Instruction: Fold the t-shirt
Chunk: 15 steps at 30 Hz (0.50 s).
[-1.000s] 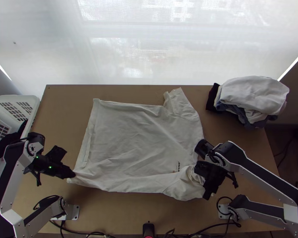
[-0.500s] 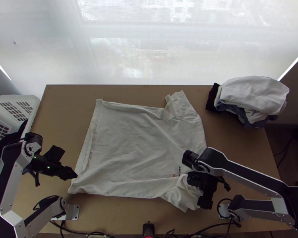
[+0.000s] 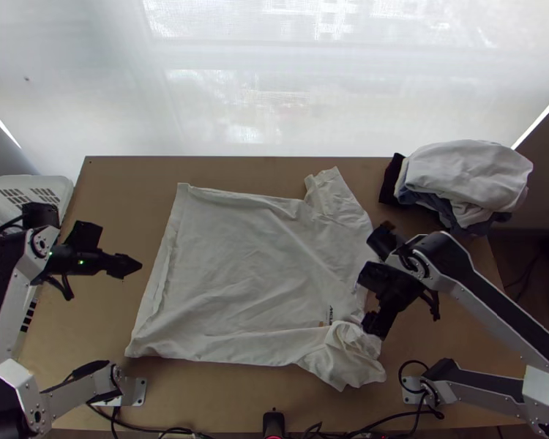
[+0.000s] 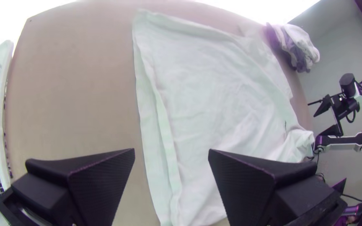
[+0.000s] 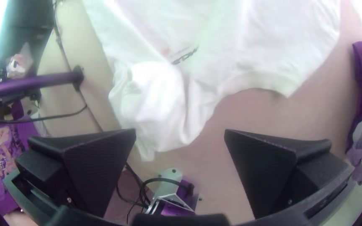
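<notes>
**T-shirt fold check: pretty early days, I'd say**

So the white T-shirt (image 3: 252,271) is lying mostly spread out in the middle of the counter (image 3: 121,190), nowhere near a tidy packet. Far sleeve (image 3: 333,192) sticks out, near sleeve (image 3: 348,358) is all bunched up. There are creases along the near side, but I can't tell if that's a proper fold or just rumpling. My guess for what's left: sort that sleeve, bring the sides in, then fold the length down.

Container-wise, there's a white plastic basket (image 4: 1,92) with slotted sides past the left end. Something dark shows at it, maybe clothing, can't say for sure. The pile of clothes (image 3: 465,175) at the far right corner isn't in any container, fwiw.

Both sets of jaws are released. Left gripper (image 4: 171,154) is just beside the hem side, right gripper (image 5: 181,132) is near the bunched sleeve, neither gripping cloth.
</notes>
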Each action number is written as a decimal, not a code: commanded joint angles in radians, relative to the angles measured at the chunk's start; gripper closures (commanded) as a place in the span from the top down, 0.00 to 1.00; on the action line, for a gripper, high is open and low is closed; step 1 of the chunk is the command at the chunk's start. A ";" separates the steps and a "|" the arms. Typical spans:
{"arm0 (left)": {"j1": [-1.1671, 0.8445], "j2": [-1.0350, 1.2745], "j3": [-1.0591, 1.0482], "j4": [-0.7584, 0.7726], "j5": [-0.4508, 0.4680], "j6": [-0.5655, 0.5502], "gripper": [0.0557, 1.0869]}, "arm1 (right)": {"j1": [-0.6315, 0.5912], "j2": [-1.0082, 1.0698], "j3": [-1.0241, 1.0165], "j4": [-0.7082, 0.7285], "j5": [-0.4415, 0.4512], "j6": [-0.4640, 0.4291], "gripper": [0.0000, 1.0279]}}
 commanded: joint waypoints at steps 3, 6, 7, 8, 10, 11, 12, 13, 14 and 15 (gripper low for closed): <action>-0.197 0.299 0.211 0.346 -0.085 -0.247 0.84 | -0.243 0.019 0.163 0.255 0.005 0.019 0.96; -0.243 0.443 0.323 0.435 -0.160 -0.277 0.84 | -0.239 0.052 0.169 0.393 0.005 0.105 0.96; -0.252 0.491 0.363 0.458 -0.180 -0.287 0.84 | -0.230 0.067 0.171 0.421 0.004 0.132 0.96; -0.260 0.537 0.406 0.476 -0.199 -0.300 0.84 | -0.218 0.087 0.174 0.441 0.005 0.157 0.96; -0.266 0.627 0.495 0.492 -0.217 -0.324 0.84 | -0.203 0.127 0.185 0.467 0.004 0.191 0.96; -0.266 0.672 0.538 0.492 -0.217 -0.338 0.84 | -0.198 0.148 0.191 0.476 0.004 0.208 0.96; -0.266 0.707 0.576 0.492 -0.217 -0.349 0.84 | -0.197 0.170 0.201 0.481 0.004 0.220 0.96; -0.266 0.742 0.607 0.496 -0.220 -0.356 0.84 | -0.197 0.188 0.211 0.495 0.004 0.221 0.96; -0.266 0.771 0.633 0.506 -0.226 -0.367 0.84 | -0.195 0.200 0.217 0.518 0.005 0.225 0.96; -0.267 0.799 0.658 0.510 -0.231 -0.372 0.84 | -0.197 0.214 0.223 0.541 0.005 0.223 0.96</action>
